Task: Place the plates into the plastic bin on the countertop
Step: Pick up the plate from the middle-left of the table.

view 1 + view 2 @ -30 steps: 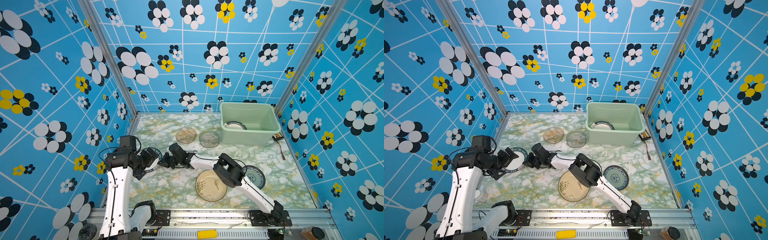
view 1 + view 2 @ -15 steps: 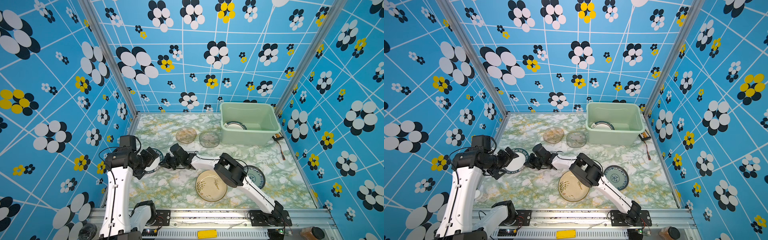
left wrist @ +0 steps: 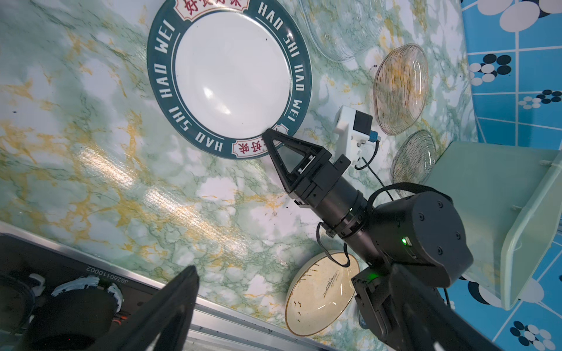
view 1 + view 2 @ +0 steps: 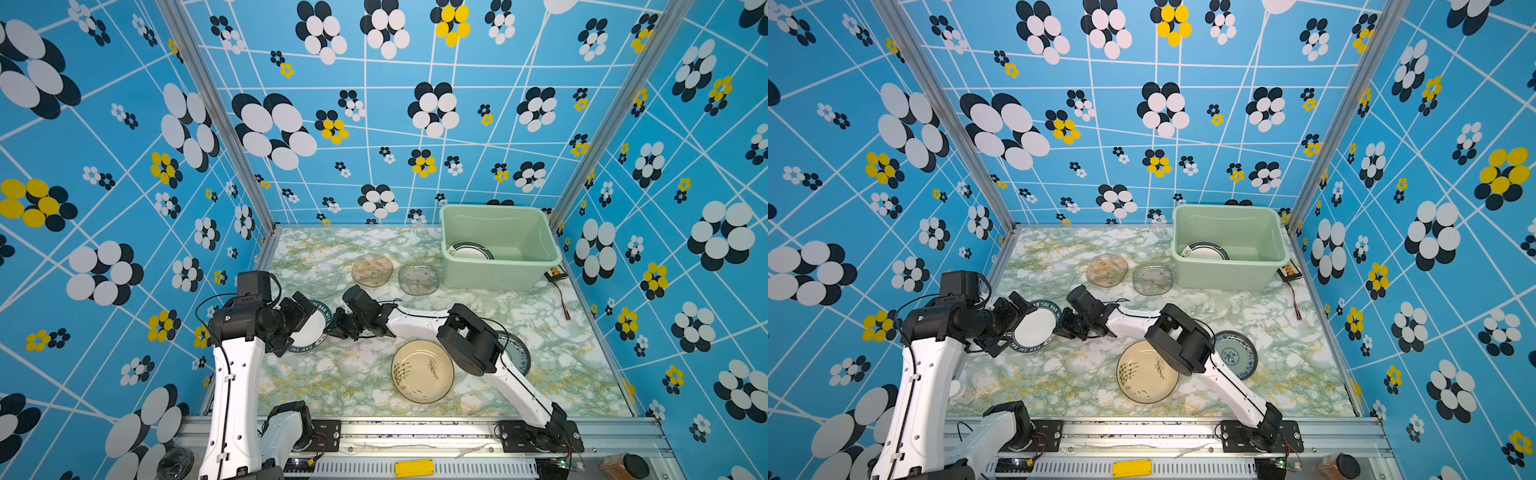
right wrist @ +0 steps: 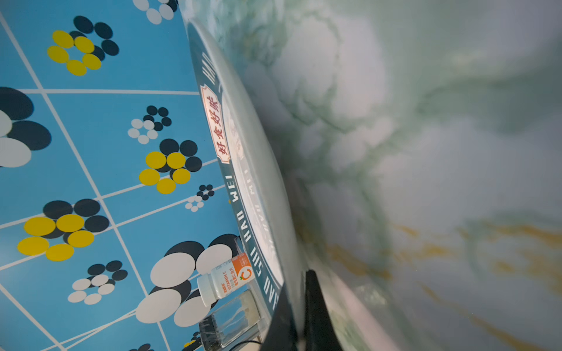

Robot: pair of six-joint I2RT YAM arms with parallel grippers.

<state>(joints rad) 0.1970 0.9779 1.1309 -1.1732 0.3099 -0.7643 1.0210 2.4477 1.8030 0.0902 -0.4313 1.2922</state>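
Currently the countertop (image 4: 332, 374) carries the plastic bin (image 4: 498, 274) in its far right corner, 1 plate (image 4: 469, 250) inside. Left of centre, the dark-rimmed plate (image 3: 231, 76) is pinched at its rim by the closed right gripper (image 3: 267, 136); the left gripper (image 4: 299, 324) gapes wide, empty.

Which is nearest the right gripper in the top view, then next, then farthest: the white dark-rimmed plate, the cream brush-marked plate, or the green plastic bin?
From the right gripper:
1. White dark-rimmed plate, pinched at its rim.
2. Cream plate, front centre of the countertop.
3. Plastic bin, back right corner.
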